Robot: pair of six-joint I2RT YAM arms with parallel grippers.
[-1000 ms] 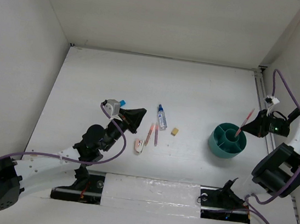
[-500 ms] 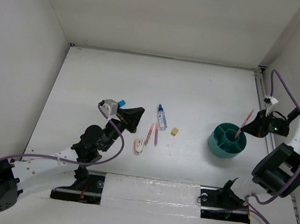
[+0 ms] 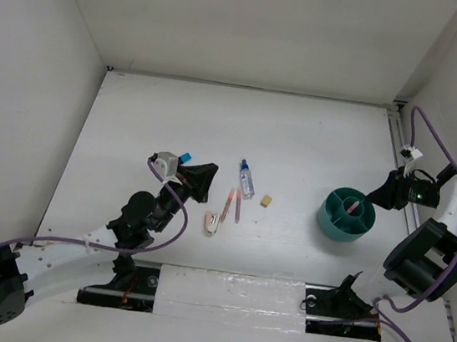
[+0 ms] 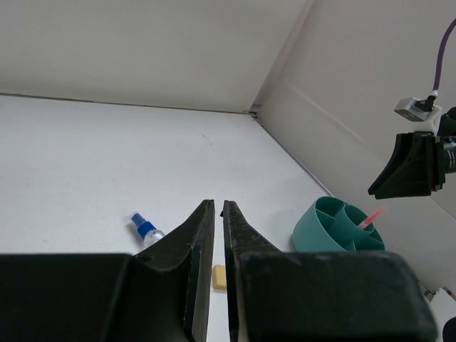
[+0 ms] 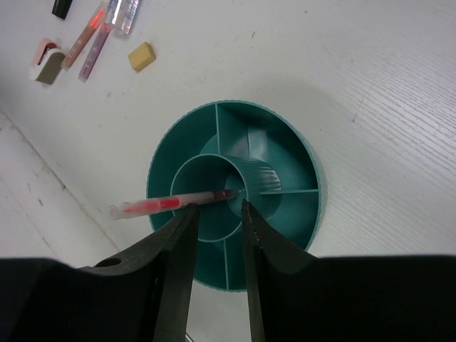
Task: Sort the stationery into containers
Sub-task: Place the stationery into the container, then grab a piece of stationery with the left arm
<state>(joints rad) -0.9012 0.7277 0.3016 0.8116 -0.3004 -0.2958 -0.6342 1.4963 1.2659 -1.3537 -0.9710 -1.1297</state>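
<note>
Drop-off step at the right gripper (image 5: 217, 209), by the look of it. Hovering straight above the cup (image 5: 288, 217), jaws parted partway, nothing clamped between them. Just past the fingertips, a thin pink pen (image 5: 167, 204): tip down in the centre well of the cup, tail slanting out over the rim, beyond the finger on the left of the wrist view. Brushing that finger or just clear of it? Cannot tell from here. Counts as one piece sorted, judging by that.

Over to the left gripper (image 4: 217, 204). Pinched almost together, only a thin slit between the jaws, gripping nothing. Hanging above the table (image 3: 317, 140), with the cup well off ahead and to the right of the slit. Straight ahead and low beneath the tips, the tan eraser (image 4: 220, 277). Ahead to the left of the jaws, the little bottle (image 4: 146, 230) with its blue cap. From above, two more pens (image 3: 230, 200) and the pinkish stapler (image 3: 212, 223) lying near the tips.

Next up, probably: lifting the right jaws clear of the rim without catching the pen's tail. Then spreading the left jaws wide before dropping onto a piece. Calls for a generous opening around the eraser, or a square line-up across a pen. Some risk of nudging neighbours, with the pieces lying so close together.
</note>
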